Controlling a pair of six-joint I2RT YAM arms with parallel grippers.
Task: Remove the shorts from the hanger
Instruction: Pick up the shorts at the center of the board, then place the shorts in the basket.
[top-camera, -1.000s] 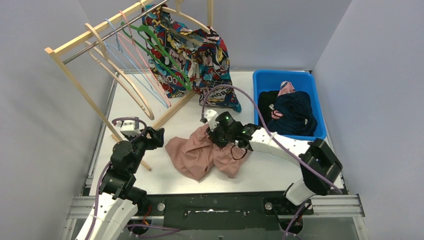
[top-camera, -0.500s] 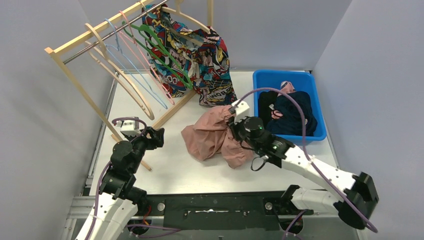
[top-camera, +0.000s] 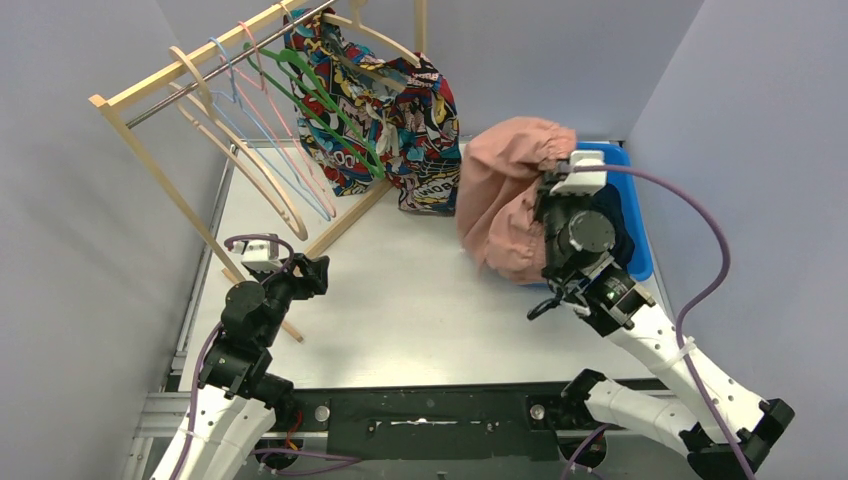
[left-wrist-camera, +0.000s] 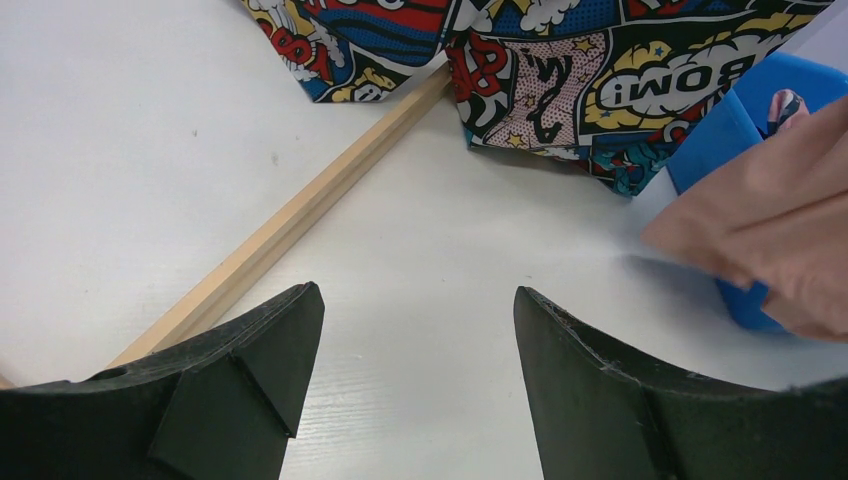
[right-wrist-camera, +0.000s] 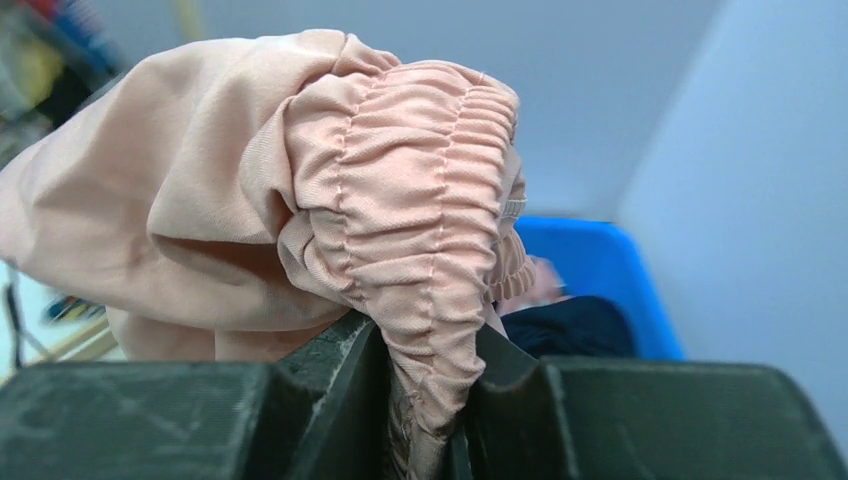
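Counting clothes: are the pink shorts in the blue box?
Out: dusty pink gathered-waist shorts hang pinched in the right jaws, by the blue plastic bin.

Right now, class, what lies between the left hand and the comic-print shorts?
Left wrist view: bare table and the rack's wooden bar separate left hand from comic-print shorts.

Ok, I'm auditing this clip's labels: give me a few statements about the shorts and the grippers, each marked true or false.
1. The right gripper is shut on the gathered waistband of the dusty pink shorts. True.
2. The left gripper holds the comic-print shorts. False: it is open and empty, over the table.
3. The comic-print shorts hang at the rack. True.
4. The blue bin is empty. False: dark garments lie in it.
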